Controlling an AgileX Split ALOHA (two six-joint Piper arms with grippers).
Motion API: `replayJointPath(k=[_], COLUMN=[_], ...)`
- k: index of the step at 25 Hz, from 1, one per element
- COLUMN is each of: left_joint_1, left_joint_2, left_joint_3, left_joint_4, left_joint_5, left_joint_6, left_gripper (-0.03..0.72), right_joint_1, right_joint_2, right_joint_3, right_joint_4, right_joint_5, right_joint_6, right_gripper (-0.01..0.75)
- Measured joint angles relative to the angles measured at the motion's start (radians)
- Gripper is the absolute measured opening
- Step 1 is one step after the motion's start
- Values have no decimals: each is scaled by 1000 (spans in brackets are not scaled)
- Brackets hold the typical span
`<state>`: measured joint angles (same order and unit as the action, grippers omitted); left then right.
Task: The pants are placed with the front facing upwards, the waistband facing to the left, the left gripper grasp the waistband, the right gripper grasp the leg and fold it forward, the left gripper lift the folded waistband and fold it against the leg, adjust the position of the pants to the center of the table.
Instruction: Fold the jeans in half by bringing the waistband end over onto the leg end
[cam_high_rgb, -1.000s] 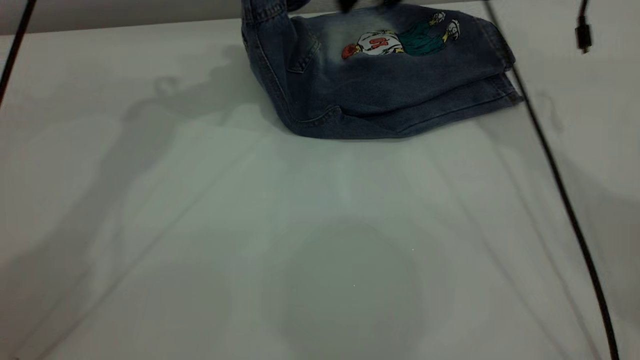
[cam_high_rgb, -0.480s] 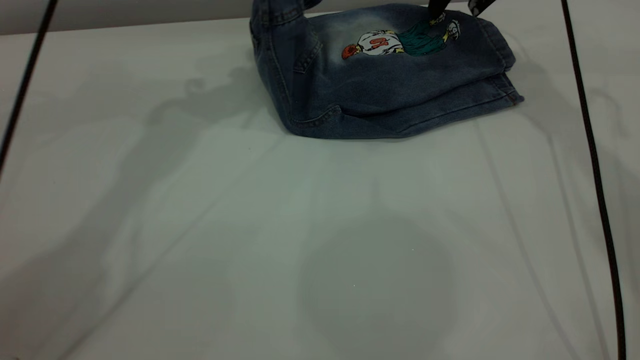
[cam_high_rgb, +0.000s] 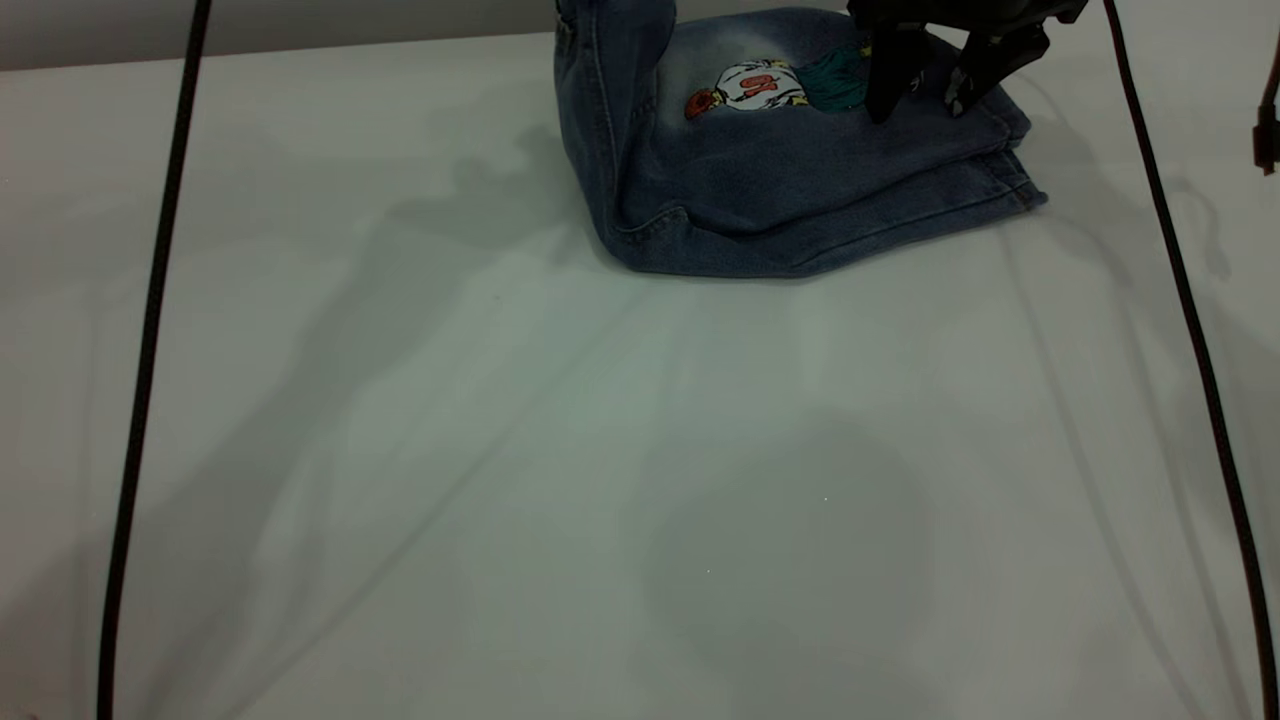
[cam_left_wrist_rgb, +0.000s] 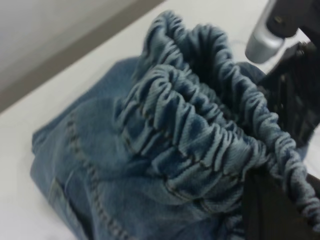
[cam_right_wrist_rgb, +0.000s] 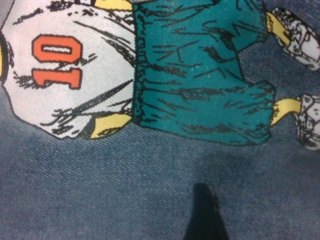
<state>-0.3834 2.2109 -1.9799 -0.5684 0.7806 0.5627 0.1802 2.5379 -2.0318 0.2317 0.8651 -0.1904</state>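
Observation:
The blue denim pants (cam_high_rgb: 800, 170) lie folded at the far side of the table (cam_high_rgb: 500, 450), back side up, with the cartoon print (cam_high_rgb: 775, 85) showing. The gathered waistband (cam_left_wrist_rgb: 200, 125) is raised off the table; its denim rises out of the top of the exterior view (cam_high_rgb: 610, 60). My left gripper (cam_left_wrist_rgb: 280, 197) is shut on it, one black finger (cam_left_wrist_rgb: 265, 215) showing under the ruched band. My right gripper (cam_high_rgb: 928, 95) stands open, with its fingertips down on the folded leg (cam_high_rgb: 930, 150) near the hem. One fingertip (cam_right_wrist_rgb: 202, 212) rests on denim just below the print (cam_right_wrist_rgb: 150, 75).
A black cable (cam_high_rgb: 150, 350) hangs down the left of the exterior view and another cable (cam_high_rgb: 1190, 330) down the right. A dark plug (cam_high_rgb: 1268, 130) dangles at the right edge. The right arm's silver module (cam_left_wrist_rgb: 260, 42) is close to the raised waistband.
The raised waistband has moved to the right, rolling the fold line along with it. My right gripper has come down into view onto the leg near the hem. Both cables have shifted.

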Motion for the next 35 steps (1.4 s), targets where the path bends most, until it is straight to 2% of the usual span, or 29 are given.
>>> replayJointPath(k=[15, 20, 26, 35], left_joint_1=[-129, -139, -139, -145], left_joint_2=[46, 51, 50, 50], left_joint_3=[0, 0, 0, 0], left_joint_4=[-7, -10, -10, -11], left_joint_5=[-163, -191, -186, -238], left_joint_6=[36, 37, 35, 35], left_gripper=[109, 109, 109, 109], right_joint_1=[0, -12, -85, -236], right_joint_2=[17, 17, 15, 15], right_joint_3=[0, 0, -44, -267], right_joint_4=[4, 4, -14, -81], right_joint_5=[0, 1, 55, 222], right_joint_6=[0, 6, 32, 53], right_gripper=[437, 437, 437, 437])
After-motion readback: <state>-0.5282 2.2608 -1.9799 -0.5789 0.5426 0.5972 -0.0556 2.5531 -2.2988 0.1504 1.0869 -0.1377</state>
